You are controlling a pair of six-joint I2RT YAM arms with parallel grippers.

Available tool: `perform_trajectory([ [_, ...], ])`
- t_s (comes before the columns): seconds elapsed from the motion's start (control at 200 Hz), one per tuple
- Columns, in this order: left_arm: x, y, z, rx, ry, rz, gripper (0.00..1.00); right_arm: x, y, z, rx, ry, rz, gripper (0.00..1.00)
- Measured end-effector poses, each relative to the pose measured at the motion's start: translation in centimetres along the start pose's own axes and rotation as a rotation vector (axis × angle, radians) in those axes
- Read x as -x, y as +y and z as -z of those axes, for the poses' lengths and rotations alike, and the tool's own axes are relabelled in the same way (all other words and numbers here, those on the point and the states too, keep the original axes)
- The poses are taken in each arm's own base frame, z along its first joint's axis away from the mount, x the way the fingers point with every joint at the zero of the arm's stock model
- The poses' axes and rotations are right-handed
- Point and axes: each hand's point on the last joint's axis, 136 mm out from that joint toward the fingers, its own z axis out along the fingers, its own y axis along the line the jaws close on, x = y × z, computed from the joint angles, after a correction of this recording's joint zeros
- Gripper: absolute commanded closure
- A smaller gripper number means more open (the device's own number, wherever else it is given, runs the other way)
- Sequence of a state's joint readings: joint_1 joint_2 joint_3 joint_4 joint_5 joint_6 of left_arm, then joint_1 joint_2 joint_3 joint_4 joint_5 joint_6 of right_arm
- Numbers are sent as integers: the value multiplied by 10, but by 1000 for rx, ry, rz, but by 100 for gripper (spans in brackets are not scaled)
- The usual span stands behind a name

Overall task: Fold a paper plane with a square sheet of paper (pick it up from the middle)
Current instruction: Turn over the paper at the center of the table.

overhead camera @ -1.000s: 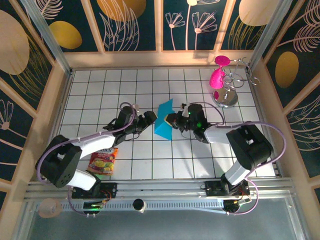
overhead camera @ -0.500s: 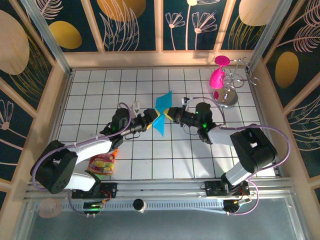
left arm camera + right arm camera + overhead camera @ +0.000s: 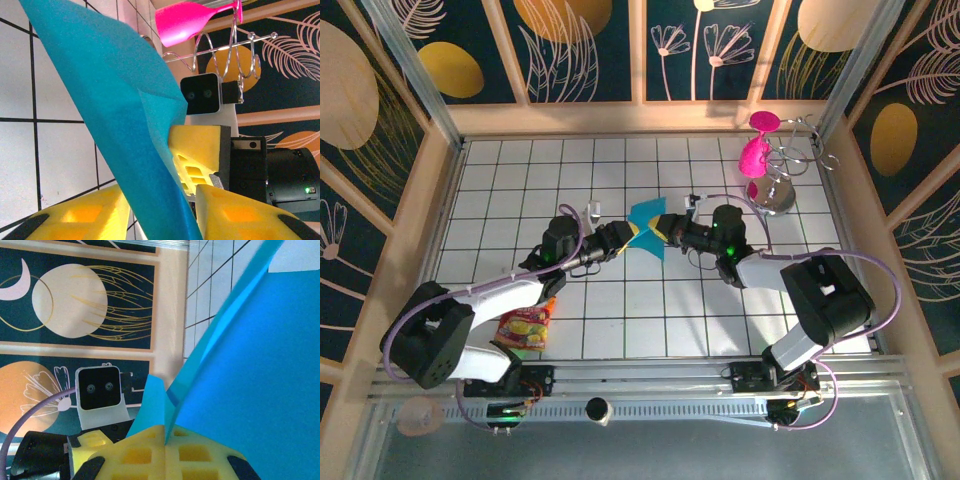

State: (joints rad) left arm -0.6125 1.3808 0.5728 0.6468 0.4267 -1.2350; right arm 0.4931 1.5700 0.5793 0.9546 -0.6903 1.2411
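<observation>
The square sheet of paper (image 3: 646, 216), turquoise-blue and partly folded, hangs above the middle of the table between both arms. My right gripper (image 3: 658, 229) is shut on its right edge. In the right wrist view the yellow pads (image 3: 145, 457) press together, with the paper (image 3: 260, 365) pinched in their seam. My left gripper (image 3: 624, 239) reaches in from the left. In the left wrist view its jaws stand apart, one on each side of the paper (image 3: 115, 100), with a sliver of table showing beside the left finger (image 3: 75, 215). The right gripper's yellow finger (image 3: 200, 150) holds the sheet just beyond.
A wire rack with a pink goblet (image 3: 768, 165) stands at the back right, also in the left wrist view (image 3: 185, 20). A red-and-yellow snack packet (image 3: 525, 325) lies near the left arm's base. Wooden walls (image 3: 420, 200) enclose the tiled table (image 3: 620, 310).
My left gripper has come in to the paper and its jaws have narrowed round it. My right gripper shifted up with the sheet, which now hangs more compact between the two.
</observation>
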Motion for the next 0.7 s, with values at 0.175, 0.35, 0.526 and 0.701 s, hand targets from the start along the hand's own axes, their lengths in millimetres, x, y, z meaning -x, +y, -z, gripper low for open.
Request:
perform_trajectory([
  [0.175,-2,0,0,-2,12,-1,74,1,-1,0,-1,-1,0,95],
  [0.35,-4,2,0,6,20,1,83,0,-4,0,-14,1,-7,91],
  [0.526,-4,4,-1,23,29,-10,89,-2,-15,1,-54,4,-14,80],
  [0.701,-4,6,-2,47,38,-34,94,-2,-29,5,-125,-4,-14,60],
])
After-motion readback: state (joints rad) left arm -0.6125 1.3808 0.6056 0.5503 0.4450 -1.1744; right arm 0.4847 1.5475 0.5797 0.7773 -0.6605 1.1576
